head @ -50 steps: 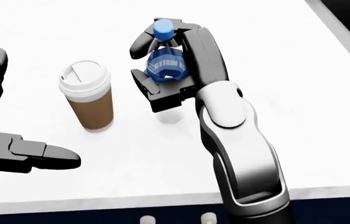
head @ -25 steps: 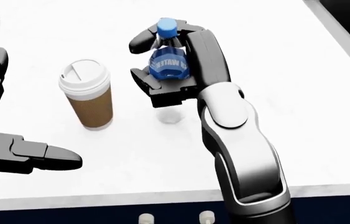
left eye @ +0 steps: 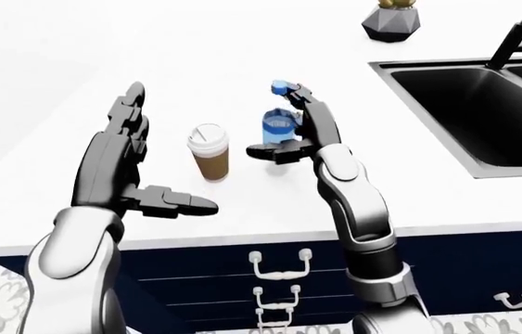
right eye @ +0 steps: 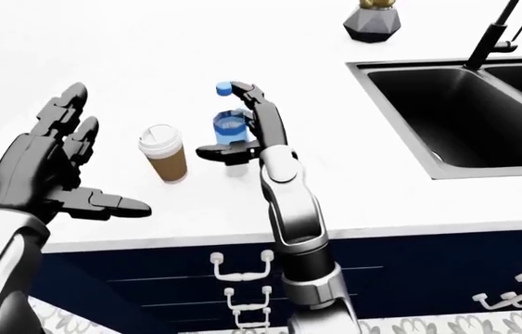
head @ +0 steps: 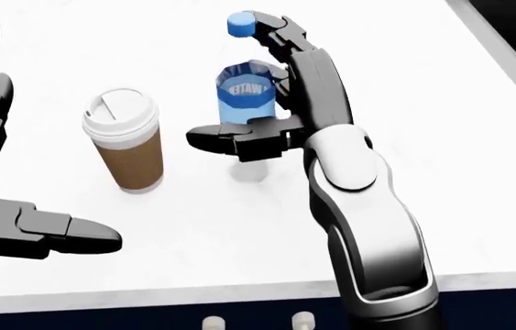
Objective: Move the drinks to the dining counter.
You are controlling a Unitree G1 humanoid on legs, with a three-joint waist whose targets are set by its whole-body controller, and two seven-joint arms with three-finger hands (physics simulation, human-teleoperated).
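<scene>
A clear water bottle (head: 245,96) with a blue label and blue cap stands upright against my right palm. My right hand (head: 230,79) is open: its fingers (head: 280,31) stretch straight up past the cap and the thumb sticks out to the left below the label. The bottle's base rests on the white counter (head: 441,110). A brown paper coffee cup (head: 129,148) with a white lid stands on the counter to the bottle's left. My left hand (left eye: 172,149) is open and empty, left of the cup, not touching it.
A black double sink (left eye: 483,111) with a dark faucet (left eye: 515,35) lies to the right in the left-eye view. A dark faceted pot (left eye: 390,24) stands at the top. Navy drawers with white handles (left eye: 279,264) sit below the counter's edge.
My right hand's fingers have opened from round the water bottle and now stand straight. The bottle's cap shows higher in the head view. The cup and the left hand have barely moved.
</scene>
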